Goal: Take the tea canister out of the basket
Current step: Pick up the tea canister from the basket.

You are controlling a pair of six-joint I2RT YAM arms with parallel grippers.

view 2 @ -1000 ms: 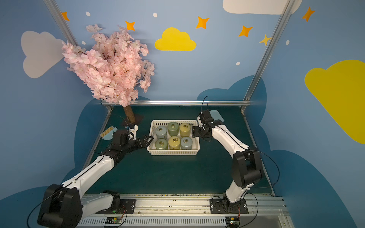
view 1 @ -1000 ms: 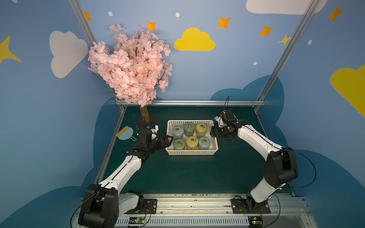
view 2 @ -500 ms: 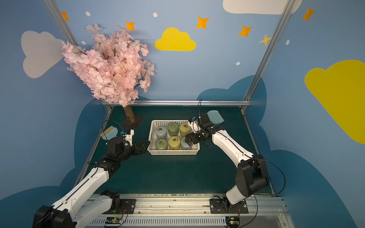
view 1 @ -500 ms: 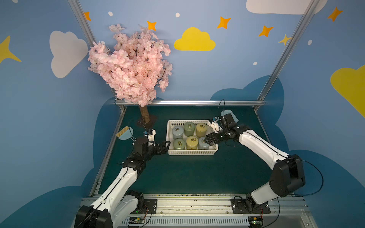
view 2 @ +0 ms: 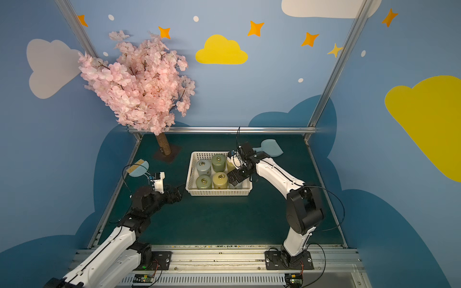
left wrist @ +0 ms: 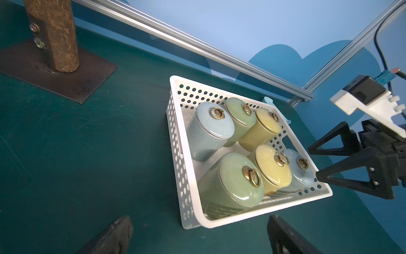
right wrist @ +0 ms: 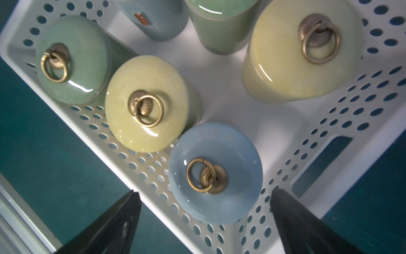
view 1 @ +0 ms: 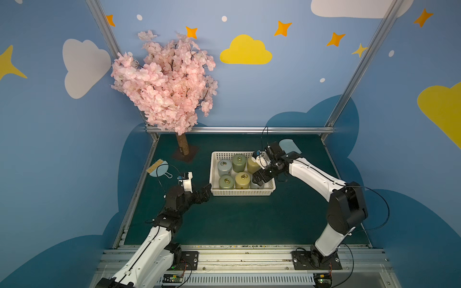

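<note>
in both top views the white plastic basket (view 1: 242, 193) sits on the dark green mat (view 1: 237, 219). its walls are punched with round holes, and six glazed, dome-lidded jars stand inside in two rows of three. the right gripper (view 1: 259, 177) hangs over the near right corner, hiding most of the blue tea canister (view 1: 258, 185). the left gripper (view 1: 205, 191) is spread wide and empty just beside the basket's left wall.

from the left wrist, the blue tea canister (left wrist: 301, 170) stands upright in its corner, a brass ring on its glossy lid. the right gripper's black triangular fingers (left wrist: 323, 177) are just beside it.

from the right wrist, the jaws gape either side of that lid (right wrist: 215, 173), gripping nothing.
</note>
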